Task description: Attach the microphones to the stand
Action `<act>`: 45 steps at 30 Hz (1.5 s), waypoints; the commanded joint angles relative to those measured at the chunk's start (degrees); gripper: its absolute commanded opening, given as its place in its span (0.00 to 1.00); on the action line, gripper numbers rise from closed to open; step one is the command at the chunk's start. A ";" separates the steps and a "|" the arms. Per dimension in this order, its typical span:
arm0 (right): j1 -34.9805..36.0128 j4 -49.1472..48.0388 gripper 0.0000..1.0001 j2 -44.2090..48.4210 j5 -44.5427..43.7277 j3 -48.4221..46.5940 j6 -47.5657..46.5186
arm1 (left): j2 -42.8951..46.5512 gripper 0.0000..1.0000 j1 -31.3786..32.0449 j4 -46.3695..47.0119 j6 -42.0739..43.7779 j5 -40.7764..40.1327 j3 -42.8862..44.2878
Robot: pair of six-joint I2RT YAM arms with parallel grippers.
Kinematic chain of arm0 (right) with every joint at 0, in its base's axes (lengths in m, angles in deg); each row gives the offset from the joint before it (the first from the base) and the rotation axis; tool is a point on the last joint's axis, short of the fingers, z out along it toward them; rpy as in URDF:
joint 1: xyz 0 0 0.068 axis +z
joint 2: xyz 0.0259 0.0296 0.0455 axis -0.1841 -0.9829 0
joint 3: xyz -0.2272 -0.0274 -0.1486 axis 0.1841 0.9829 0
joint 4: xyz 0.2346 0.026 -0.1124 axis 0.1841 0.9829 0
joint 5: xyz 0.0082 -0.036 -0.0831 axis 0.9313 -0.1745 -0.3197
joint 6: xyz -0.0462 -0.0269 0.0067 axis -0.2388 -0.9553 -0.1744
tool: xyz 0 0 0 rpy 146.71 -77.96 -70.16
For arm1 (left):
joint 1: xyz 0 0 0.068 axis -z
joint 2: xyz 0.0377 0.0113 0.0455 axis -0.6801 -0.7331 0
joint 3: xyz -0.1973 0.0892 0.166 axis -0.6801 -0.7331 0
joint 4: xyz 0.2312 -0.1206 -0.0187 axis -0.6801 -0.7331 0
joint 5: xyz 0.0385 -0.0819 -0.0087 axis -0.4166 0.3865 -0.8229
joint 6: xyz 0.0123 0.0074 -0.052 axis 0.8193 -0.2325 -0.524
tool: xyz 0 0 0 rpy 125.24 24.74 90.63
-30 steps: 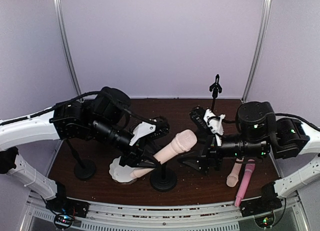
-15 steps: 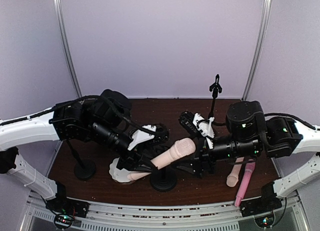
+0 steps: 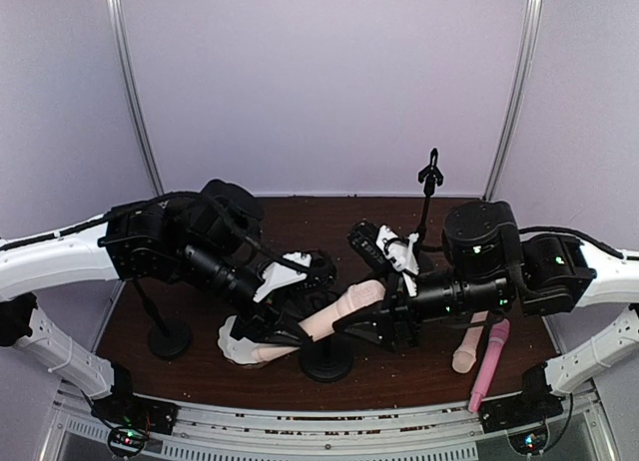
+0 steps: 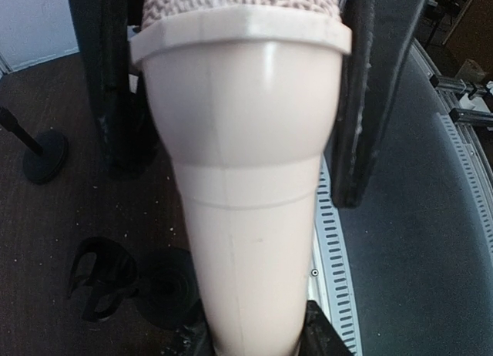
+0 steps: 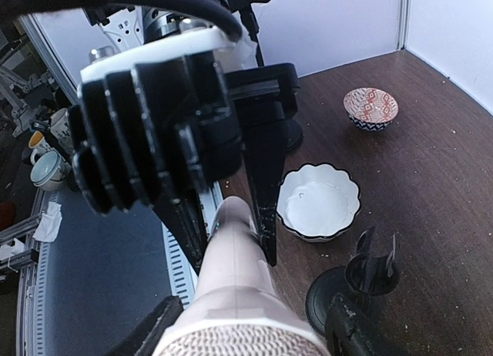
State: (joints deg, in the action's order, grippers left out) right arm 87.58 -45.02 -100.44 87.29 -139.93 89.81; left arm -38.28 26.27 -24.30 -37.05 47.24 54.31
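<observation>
My left gripper (image 3: 290, 329) is shut on the handle of a cream-peach microphone (image 3: 344, 303) and holds it tilted above a short black stand (image 3: 326, 359) with an empty clip. My right gripper (image 3: 364, 319) is open, its jaws on either side of that microphone's head. In the left wrist view the microphone (image 4: 246, 186) fills the frame, with the right fingers (image 4: 377, 102) beside its head. In the right wrist view its mesh head (image 5: 239, 342) lies between my fingers (image 5: 350, 333). A second cream microphone (image 3: 467, 346) and a pink microphone (image 3: 489, 363) lie at the right.
A white scalloped bowl (image 3: 235, 343) sits by the short stand; it also shows in the right wrist view (image 5: 318, 202). A red patterned bowl (image 5: 370, 108) lies further off. A tall stand (image 3: 170, 336) is at the left, another at the back.
My left gripper kept the held microphone above the short stand. My right gripper moved left from the lying microphones and now straddles the held microphone's head.
</observation>
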 commanded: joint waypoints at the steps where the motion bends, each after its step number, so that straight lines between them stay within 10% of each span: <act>1: -0.45 -2.30 0.63 -0.45 1.52 -0.65 0.89 | -0.26 0.00 0.31 0.54 0.92 1.58 0.77; 10: -1.35 -4.35 0.63 0.79 2.68 0.35 1.83 | -0.69 0.00 0.31 0.56 0.96 2.13 0.76; 21: -2.39 -3.91 0.37 1.33 5.08 1.25 2.51 | -0.86 0.00 0.31 0.54 0.94 -0.21 1.32; 26: -3.33 -0.73 0.13 3.26 4.66 0.75 1.90 | 0.82 0.51 0.31 5.44 -3.82 -13.34 -0.14; 31: -4.97 4.30 0.00 8.26 -0.35 0.21 0.91 | 7.61 0.76 0.30 18.57 -7.24 -25.37 -8.77; 45: -7.34 15.88 0.00 22.71 -35.22 -1.80 -2.55 | 7.48 0.63 5.65 51.13 -27.08 -52.23 -28.97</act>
State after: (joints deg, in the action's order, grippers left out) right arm 80.78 -33.15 -77.34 63.69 -140.06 88.60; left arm -29.78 29.83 12.99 -57.38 3.90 27.95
